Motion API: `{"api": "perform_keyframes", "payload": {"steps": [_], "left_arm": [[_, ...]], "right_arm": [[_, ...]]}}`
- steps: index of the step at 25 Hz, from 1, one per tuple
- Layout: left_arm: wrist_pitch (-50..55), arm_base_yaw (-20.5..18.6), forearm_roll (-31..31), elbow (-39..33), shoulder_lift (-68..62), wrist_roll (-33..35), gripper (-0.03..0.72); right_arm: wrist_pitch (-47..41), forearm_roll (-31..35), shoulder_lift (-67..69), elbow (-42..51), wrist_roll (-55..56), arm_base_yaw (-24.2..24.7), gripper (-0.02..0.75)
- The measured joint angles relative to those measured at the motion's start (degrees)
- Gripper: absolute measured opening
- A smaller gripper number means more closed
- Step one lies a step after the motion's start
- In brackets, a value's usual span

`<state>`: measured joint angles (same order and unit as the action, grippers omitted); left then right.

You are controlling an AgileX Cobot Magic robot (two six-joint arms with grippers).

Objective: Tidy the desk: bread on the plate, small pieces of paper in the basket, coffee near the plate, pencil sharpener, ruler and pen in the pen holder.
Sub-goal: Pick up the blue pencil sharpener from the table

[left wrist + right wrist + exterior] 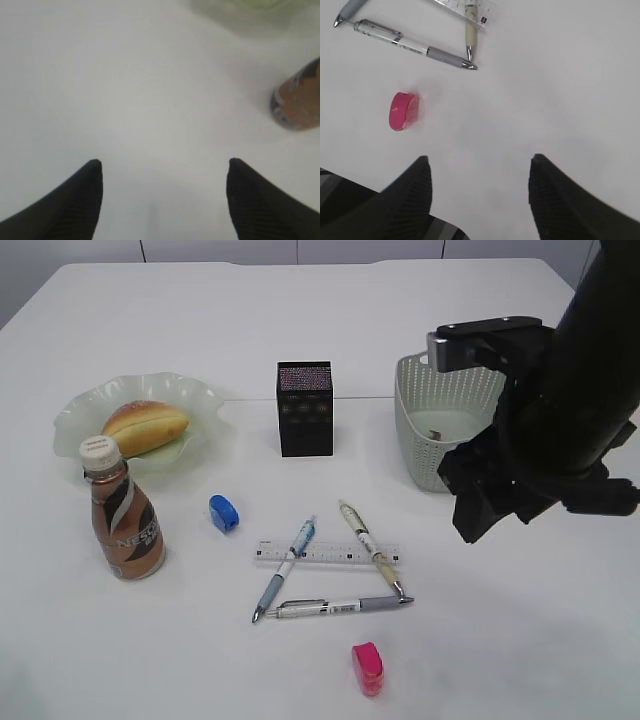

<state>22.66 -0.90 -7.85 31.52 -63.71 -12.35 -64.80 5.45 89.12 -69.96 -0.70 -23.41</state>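
The bread (145, 427) lies on the green plate (205, 400) at the left. The brown coffee bottle (122, 525) stands in front of the plate; it also shows in the left wrist view (299, 100). A clear ruler (325, 553), a blue pen (285, 568), a beige pen (372, 550) and a grey-white pen (340, 606) lie crossed in the middle. A blue sharpener (224, 513) and a pink sharpener (368, 668) lie nearby. The black pen holder (305, 408) stands behind. My right gripper (478, 520) is open and empty, right of the pens, in front of the basket (440, 425). In its wrist view (480, 162) the pink sharpener (403, 110) lies to the left. My left gripper (162, 167) is open over bare table.
A small scrap (436, 432) lies inside the basket. The right wrist view shows the grey-white pen (410, 45), the beige pen (471, 35) and the ruler's end (485, 7). The left arm is out of the exterior view. The white table stretches far back.
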Motion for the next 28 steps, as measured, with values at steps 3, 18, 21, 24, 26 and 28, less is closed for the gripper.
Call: {"api": "perform_keyframes", "payload": {"steps": [3,18,21,24,26,28], "left_arm": [[13.43,1.44,3.52,3.27,0.14,1.87,0.545],[36.28,2.84,11.22,14.29,0.14,7.43,0.521],[36.4,2.84,12.86,14.29,0.14,7.48,0.521],[36.4,2.84,14.88,14.29,0.14,7.48,0.521],[36.27,2.84,15.69,14.29,0.14,7.48,0.521],[36.18,2.84,15.75,14.29,0.14,7.57,0.52]], "right_arm": [[0.35,0.0,0.13,-1.33,0.7,0.0,0.451],[-5.5,0.35,23.97,-35.93,5.22,-7.27,0.451],[-5.86,0.35,30.42,-44.42,6.47,-8.61,0.451],[-5.95,-0.92,36.26,-52.89,7.13,-10.07,0.452],[-5.95,-1.45,39.67,-57.4,7.25,-10.85,0.452],[-5.95,-1.74,42.9,-61.1,7.32,-11.82,0.452]]}}
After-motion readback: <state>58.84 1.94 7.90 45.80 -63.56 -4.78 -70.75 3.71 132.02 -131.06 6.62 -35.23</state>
